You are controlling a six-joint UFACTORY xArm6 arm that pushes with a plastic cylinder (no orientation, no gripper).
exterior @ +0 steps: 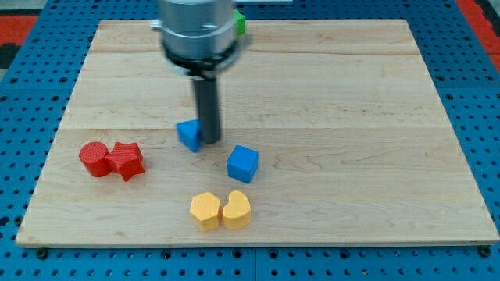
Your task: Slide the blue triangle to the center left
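The blue triangle (pixel 188 133) lies on the wooden board (pixel 328 94) a little left of the middle. My tip (pixel 211 142) stands right against its right side, touching or nearly touching it. A blue cube (pixel 242 163) lies just below and to the right of my tip, apart from it.
A red cylinder (pixel 93 158) and a red star-shaped block (pixel 126 160) sit together at the view's left. Two yellow blocks (pixel 205 210) (pixel 237 209) sit side by side near the bottom edge. A green block (pixel 241 23) peeks out behind the arm at the top.
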